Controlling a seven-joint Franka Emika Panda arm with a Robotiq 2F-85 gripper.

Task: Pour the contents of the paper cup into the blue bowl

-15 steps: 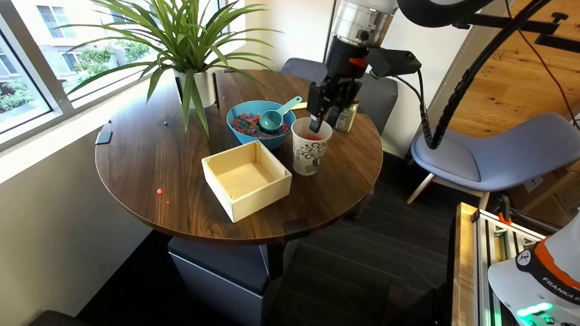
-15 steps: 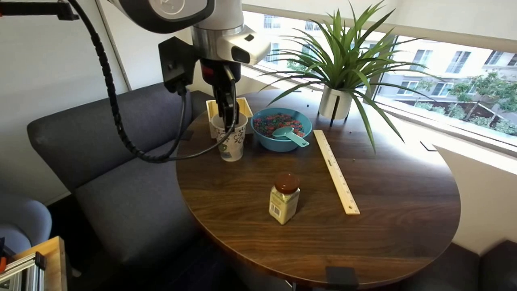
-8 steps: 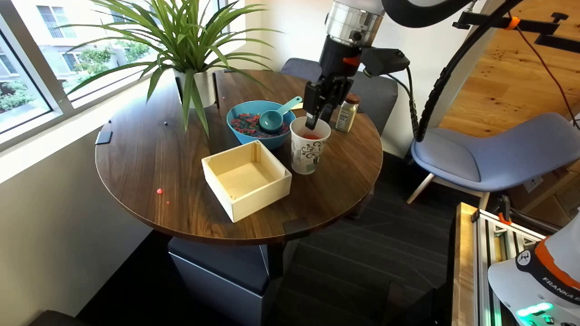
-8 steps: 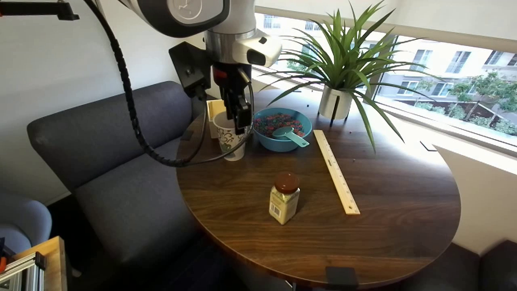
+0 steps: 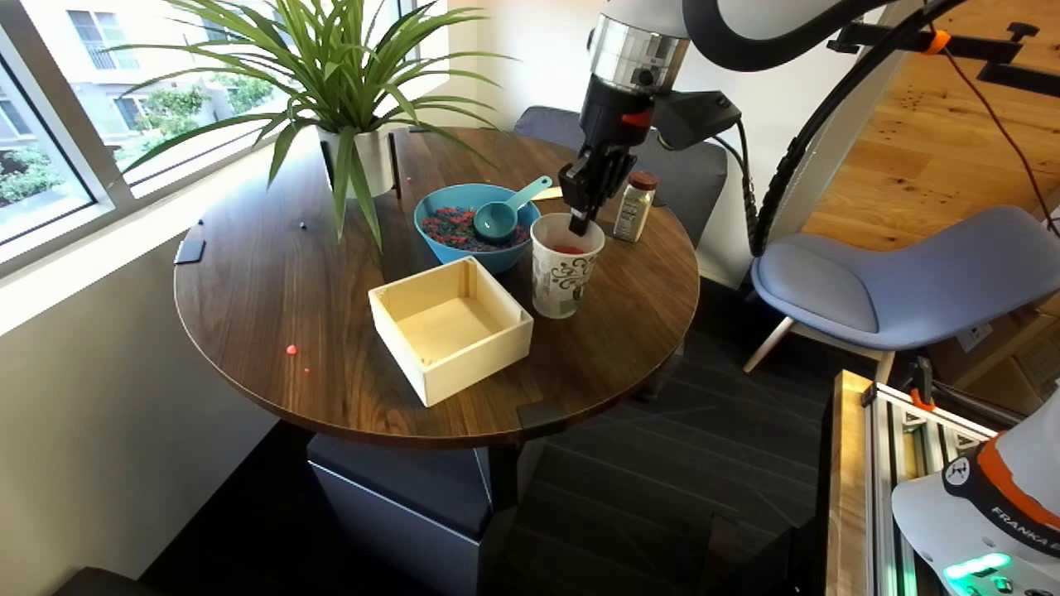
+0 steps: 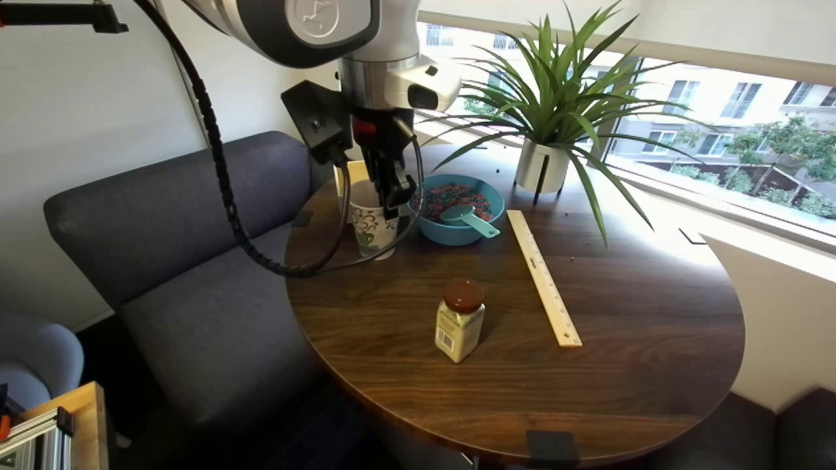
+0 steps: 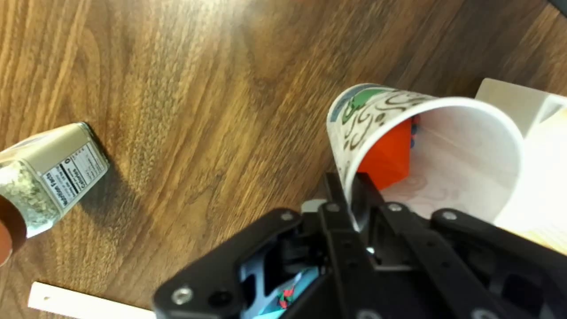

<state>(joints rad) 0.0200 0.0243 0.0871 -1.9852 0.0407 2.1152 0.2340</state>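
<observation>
The white paper cup [image 5: 561, 281] with a dark swirl print stands upright on the table, right beside the blue bowl [image 5: 495, 261]. It also shows in an exterior view [image 6: 373, 230]. In the wrist view the cup [image 7: 372, 113] holds an orange-red flat-faced piece [image 7: 390, 155] with small red and blue bits behind it. The bowl holds red, green and dark bits and a teal scoop [image 5: 497, 220]. My gripper [image 5: 581, 225] is at the cup's rim. In the wrist view its fingers [image 7: 347, 174] are close together with the cup wall pinched between, one finger inside and one outside.
A pale wooden box [image 5: 472, 368] stands close to the cup and bowl. A seasoning jar [image 6: 459, 331] with a brown lid and a wooden ruler [image 6: 544, 281] lie on the other side. A potted plant [image 5: 368, 165] stands behind the bowl.
My gripper has turned and shifted a little toward the bowl side, and its fingers look closer together. The cup has shifted slightly and still stands upright.
</observation>
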